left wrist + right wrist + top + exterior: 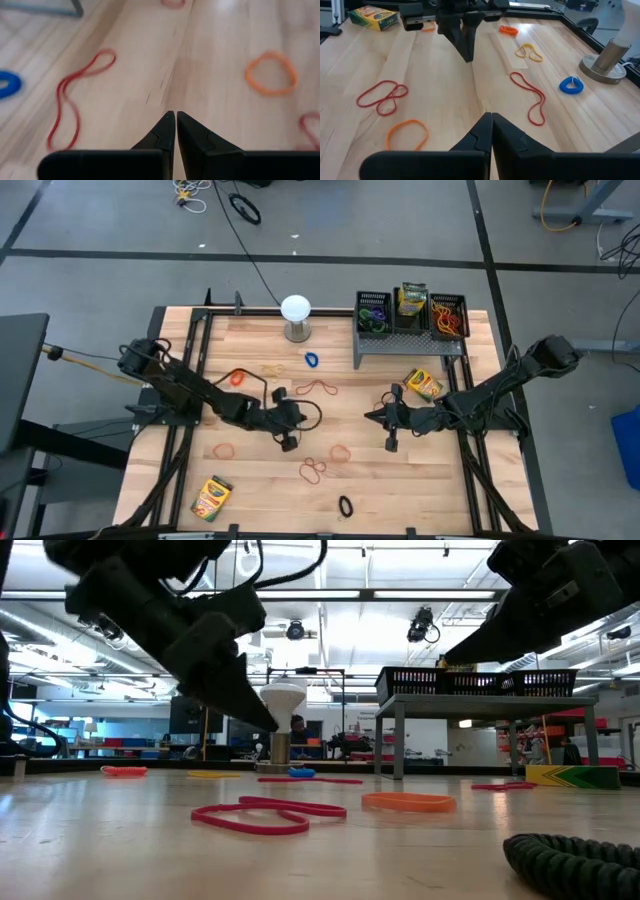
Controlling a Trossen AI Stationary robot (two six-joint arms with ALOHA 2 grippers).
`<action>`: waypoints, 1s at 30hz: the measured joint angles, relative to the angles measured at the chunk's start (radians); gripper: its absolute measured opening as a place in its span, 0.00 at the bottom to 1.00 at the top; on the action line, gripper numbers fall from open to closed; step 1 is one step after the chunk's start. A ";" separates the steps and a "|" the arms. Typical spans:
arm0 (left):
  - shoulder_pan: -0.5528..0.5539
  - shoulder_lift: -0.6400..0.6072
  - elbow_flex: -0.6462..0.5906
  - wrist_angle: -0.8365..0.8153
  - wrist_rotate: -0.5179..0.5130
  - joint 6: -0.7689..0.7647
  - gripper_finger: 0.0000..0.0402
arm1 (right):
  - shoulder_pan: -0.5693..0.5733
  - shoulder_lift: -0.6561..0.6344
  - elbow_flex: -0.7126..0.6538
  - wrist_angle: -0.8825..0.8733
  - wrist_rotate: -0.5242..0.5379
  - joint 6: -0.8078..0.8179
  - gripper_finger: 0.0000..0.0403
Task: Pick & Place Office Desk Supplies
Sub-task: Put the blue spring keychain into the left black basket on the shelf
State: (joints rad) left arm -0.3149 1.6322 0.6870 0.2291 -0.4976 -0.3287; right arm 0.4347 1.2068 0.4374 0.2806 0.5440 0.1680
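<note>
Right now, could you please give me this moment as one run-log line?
left end effector: shut, empty, mid-table | right end effector: shut, empty, facing it | bands: loose on table | crayon box: by riser

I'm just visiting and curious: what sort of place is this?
Probably a robotics lab or workshop: two robot arms work over a wooden table, cables trail across a bare concrete floor, and the low view shows an open hall with ceiling lights.

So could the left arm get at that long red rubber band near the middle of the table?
Probably yes. The left gripper, shut and empty, hangs beside the long red rubber band, with only bare table between them. It would have to open first.
</note>
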 joint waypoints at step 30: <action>0.266 0.011 0.145 -0.401 0.030 0.069 0.42 | 0.000 0.000 0.000 0.000 -0.001 0.000 0.03</action>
State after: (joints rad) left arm -0.0492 1.6432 0.8322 -0.1718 -0.4677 -0.2594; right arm 0.4347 1.2068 0.4374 0.2802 0.5428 0.1677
